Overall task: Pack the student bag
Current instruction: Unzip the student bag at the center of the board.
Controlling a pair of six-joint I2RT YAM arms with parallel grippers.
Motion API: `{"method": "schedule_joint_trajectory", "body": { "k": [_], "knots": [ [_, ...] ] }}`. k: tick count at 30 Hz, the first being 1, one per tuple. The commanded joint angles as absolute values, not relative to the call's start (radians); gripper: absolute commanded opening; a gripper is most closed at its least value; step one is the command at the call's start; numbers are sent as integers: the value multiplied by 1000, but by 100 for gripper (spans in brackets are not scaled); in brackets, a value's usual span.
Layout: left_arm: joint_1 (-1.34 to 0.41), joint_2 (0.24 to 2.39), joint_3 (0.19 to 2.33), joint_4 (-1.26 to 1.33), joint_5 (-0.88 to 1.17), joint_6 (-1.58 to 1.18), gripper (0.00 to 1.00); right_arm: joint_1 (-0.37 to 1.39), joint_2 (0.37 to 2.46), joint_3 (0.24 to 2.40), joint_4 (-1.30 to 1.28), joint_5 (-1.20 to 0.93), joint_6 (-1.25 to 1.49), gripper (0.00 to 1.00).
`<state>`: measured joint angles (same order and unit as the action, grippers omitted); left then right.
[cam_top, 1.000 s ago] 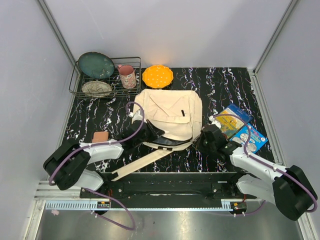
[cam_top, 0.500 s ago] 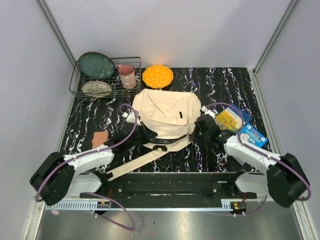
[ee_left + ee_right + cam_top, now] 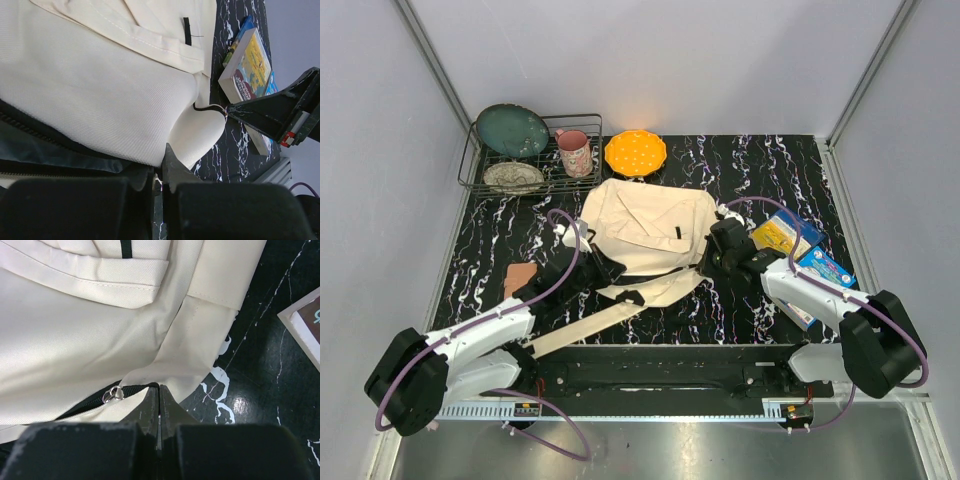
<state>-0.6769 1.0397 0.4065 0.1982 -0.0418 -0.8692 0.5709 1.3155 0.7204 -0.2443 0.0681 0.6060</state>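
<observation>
The student bag point(image 3: 650, 220) lies with its zip mouth facing the worktop's near edge, left hand point(image 3: 603, 268) and right hand point(image 3: 712, 262) pinched closed on either end.

The black marbled desk point(image 3: 760, 165) is covered by the student bag point(image 3: 645, 225), a wire rack point(image 3: 470, 172), an orange plate point(image 3: 635, 152), some books point(image 3: 782, 235) and a small brown block point(image 3: 520, 277).
</observation>
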Motion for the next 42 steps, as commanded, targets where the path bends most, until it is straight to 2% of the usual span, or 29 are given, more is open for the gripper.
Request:
{"method": "schedule_joint_trajectory", "body": {
  "k": [1, 7, 9, 10, 11, 12, 13, 17, 21, 26, 37, 42],
  "knots": [
    [-635, 1024, 465, 155, -54, -772, 0, 505, 1267, 681, -307, 184, 543, 0],
    [-640, 1124, 518, 183, 58, -749, 0, 505, 1161, 663, -285, 45, 580, 0],
    [-640, 1147, 541, 152, 61, -736, 0, 505, 1144, 661, -261, -88, 542, 0],
    [-638, 1187, 560, 115, 55, -715, 6, 506, 1140, 664, -232, -153, 525, 0],
    [-640, 1207, 602, 76, 42, -707, 22, 506, 1143, 672, -232, -240, 511, 0],
    [-638, 1224, 612, 55, 57, -703, 43, 505, 1152, 678, -235, -270, 512, 0],
    [-640, 1239, 615, 58, 64, -704, 73, 505, 1154, 678, -241, -287, 514, 0],
    [-699, 1160, 594, 130, 101, -709, 98, 505, 1138, 657, -245, -241, 528, 0],
    [-839, 1051, 638, 71, -27, -592, 99, 505, 1158, 652, -235, -233, 529, 0],
    [-1021, 1023, 647, 78, -106, -375, 99, 505, 1186, 663, -222, -227, 534, 0],
    [-1178, 1290, 765, 114, -207, -97, 97, 505, 1157, 701, -245, -239, 537, 0],
    [-1235, 1365, 816, 106, -202, -72, 94, 505, 1157, 713, -258, -227, 526, 0]
  ]
}}
